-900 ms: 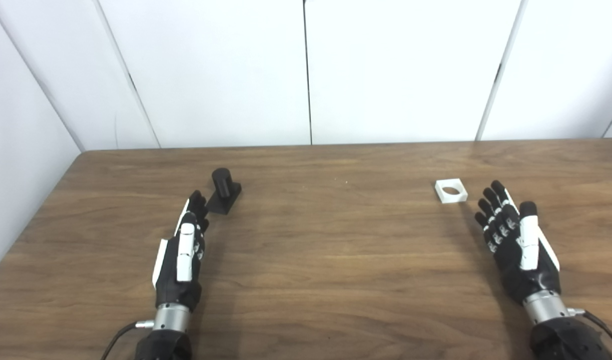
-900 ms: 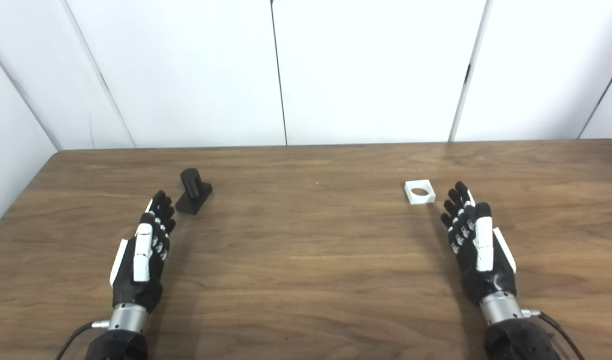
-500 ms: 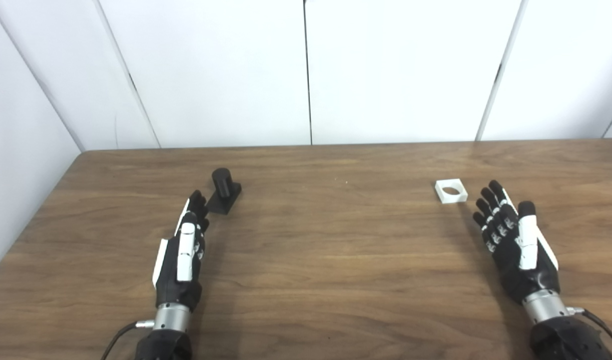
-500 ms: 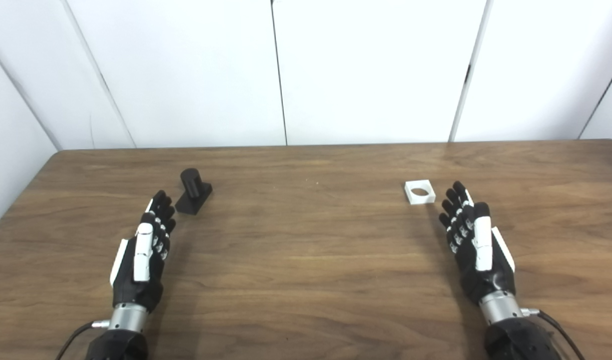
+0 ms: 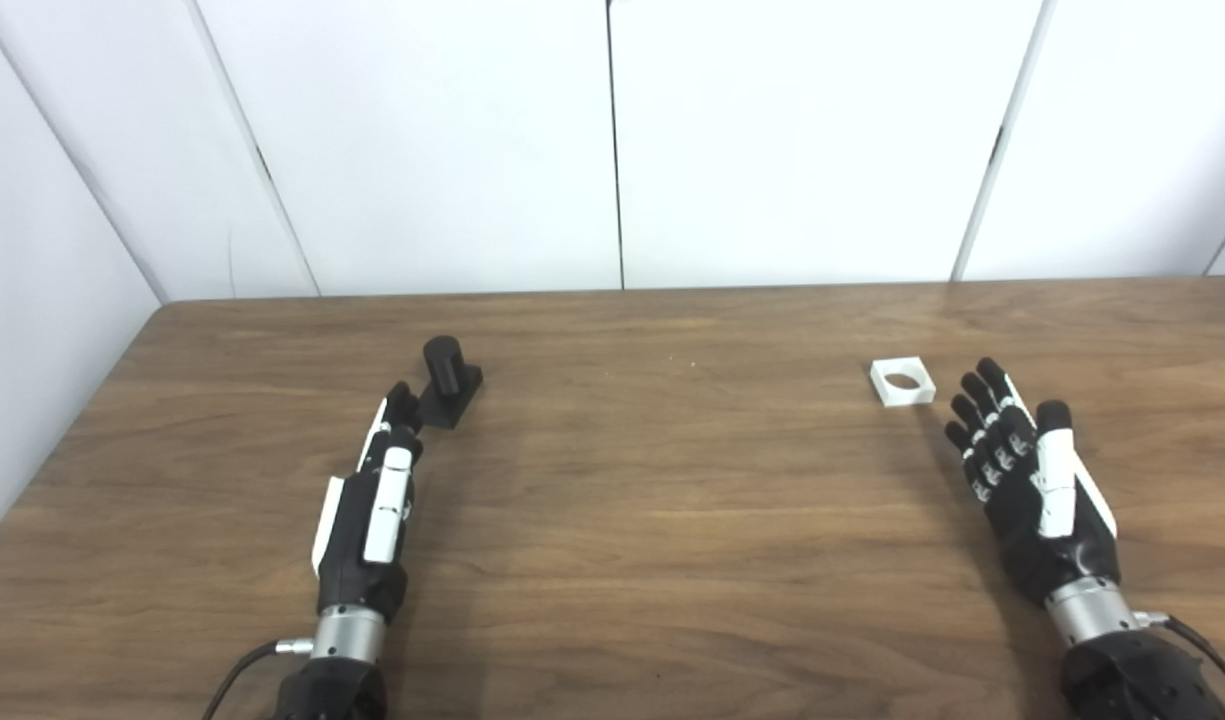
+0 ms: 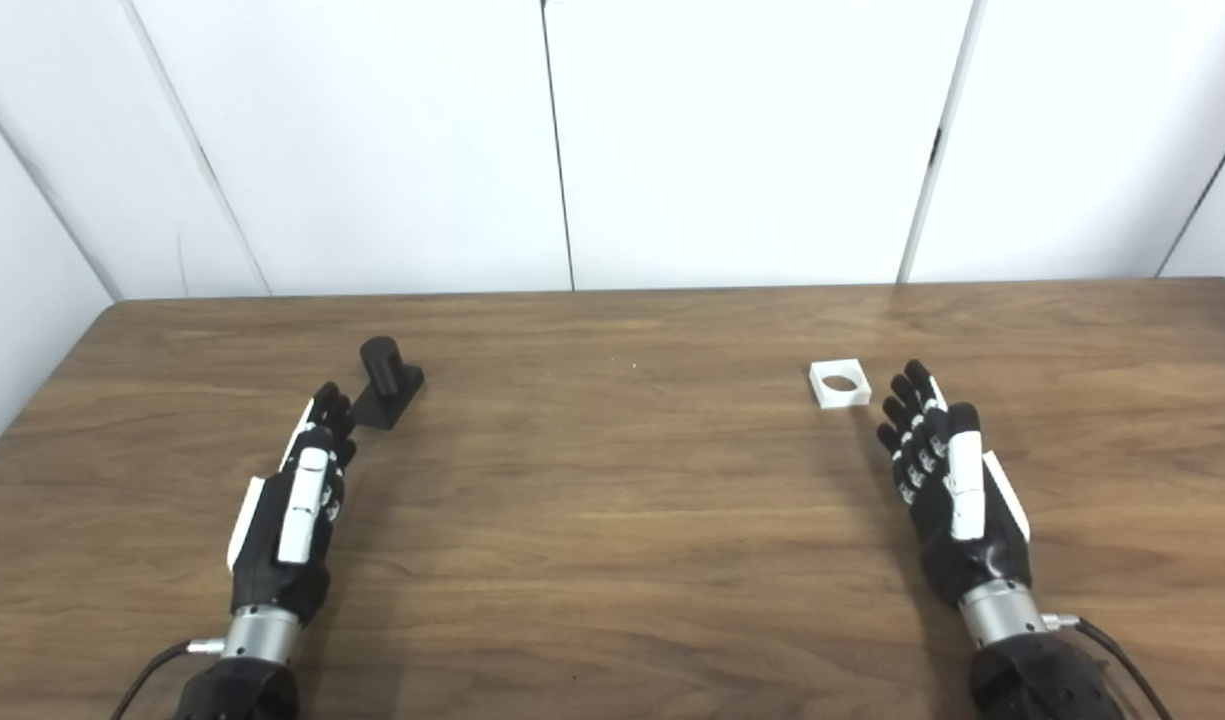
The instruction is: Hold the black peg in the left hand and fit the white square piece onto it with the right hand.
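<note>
Left hand (image 5: pixel 367 520) lies low over the table (image 5: pixel 652 520), held edge-on with thumb uppermost, fingers straight and loosely apart, gripping nothing. Fingertips sit just short of the black peg (image 5: pixel 446 381), which stands right ahead of them and a shade to the inner side; whether they touch its base I cannot tell. That edge-on pose reads as set up to close around the post from the side, so the peg can be lifted and kept upright. The peg is a short round post on a flat rectangular foot, matte black, probably hard plastic. Right hand (image 5: pixel 1022 485) is likewise spread and empty, palm turned inward, fingers fanned. The white square piece (image 5: pixel 903 382) lies flat just beyond its fingertips, toward the inner side, apart from them. It is a low, sharp-cornered block with a round through-hole facing up, matte white, which should let the hole drop over the post once pinched by its edges. Hands are glossy black with white shell plates and metal wrist collars. Tabletop is smooth dark wood grain; plain white wall panels (image 5: pixel 802 140) stand behind.
</note>
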`<move>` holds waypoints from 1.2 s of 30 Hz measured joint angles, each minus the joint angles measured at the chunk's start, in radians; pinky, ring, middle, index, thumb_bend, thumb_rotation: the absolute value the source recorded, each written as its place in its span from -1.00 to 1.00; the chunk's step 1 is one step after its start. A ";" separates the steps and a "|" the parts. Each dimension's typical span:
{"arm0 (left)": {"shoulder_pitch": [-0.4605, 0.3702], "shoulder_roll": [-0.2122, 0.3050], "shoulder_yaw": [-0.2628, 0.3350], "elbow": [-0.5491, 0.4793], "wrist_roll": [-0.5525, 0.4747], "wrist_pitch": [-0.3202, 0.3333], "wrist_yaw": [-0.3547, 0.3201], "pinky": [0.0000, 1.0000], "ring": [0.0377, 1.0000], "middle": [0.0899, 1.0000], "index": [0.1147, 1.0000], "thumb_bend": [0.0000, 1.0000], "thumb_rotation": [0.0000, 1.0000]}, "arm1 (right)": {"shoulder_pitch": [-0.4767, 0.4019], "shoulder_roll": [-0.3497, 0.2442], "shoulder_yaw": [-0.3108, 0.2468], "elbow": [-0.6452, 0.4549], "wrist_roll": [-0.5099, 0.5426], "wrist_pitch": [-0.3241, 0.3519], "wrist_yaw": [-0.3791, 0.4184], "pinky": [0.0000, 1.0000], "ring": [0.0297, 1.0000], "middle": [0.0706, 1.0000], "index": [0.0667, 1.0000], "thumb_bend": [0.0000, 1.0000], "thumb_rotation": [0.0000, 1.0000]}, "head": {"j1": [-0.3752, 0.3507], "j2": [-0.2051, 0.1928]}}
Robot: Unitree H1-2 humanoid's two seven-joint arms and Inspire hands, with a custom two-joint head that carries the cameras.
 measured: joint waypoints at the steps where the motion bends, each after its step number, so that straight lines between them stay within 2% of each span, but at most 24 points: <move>1: 0.003 0.000 -0.003 -0.004 0.002 0.006 0.000 1.00 1.00 1.00 0.98 0.08 0.67 | 0.000 0.000 0.000 0.000 0.000 0.000 0.000 1.00 1.00 1.00 1.00 0.30 1.00 | 0.000 0.000; 9: 0.008 0.014 -0.014 -0.013 0.074 0.027 0.010 1.00 1.00 1.00 0.96 0.11 0.65 | -0.002 0.000 0.004 0.000 -0.002 0.000 -0.001 1.00 1.00 1.00 1.00 0.32 1.00 | 0.002 0.002; 13: 0.007 0.033 -0.016 -0.018 0.118 0.046 0.025 1.00 1.00 1.00 0.95 0.01 0.48 | -0.002 0.000 0.004 0.000 -0.003 0.000 -0.002 1.00 1.00 1.00 1.00 0.32 1.00 | 0.002 0.002; 17: -0.002 0.048 -0.028 -0.022 0.182 0.047 0.040 0.87 0.94 0.97 0.91 0.00 0.35 | -0.002 0.000 0.004 0.000 -0.006 0.000 -0.007 1.00 1.00 1.00 1.00 0.33 1.00 | 0.000 0.003; 20: -0.011 0.049 -0.033 -0.022 0.226 0.049 0.054 0.85 0.95 0.98 0.93 -0.02 0.26 | -0.002 0.000 0.004 0.000 -0.008 0.000 -0.008 1.00 1.00 1.00 1.00 0.33 1.00 | 0.000 0.003; 29: -0.016 0.078 -0.074 -0.059 0.414 0.128 0.082 1.00 1.00 1.00 0.95 0.10 0.25 | -0.002 0.001 0.006 0.000 -0.012 0.000 -0.010 1.00 1.00 1.00 1.00 0.32 1.00 | 0.000 0.003; 36: -0.040 0.095 -0.112 -0.073 0.630 0.213 0.131 1.00 1.00 0.96 0.85 0.37 0.15 | -0.002 0.001 0.008 -0.001 -0.018 0.000 -0.012 1.00 1.00 1.00 1.00 0.31 1.00 | -0.006 0.003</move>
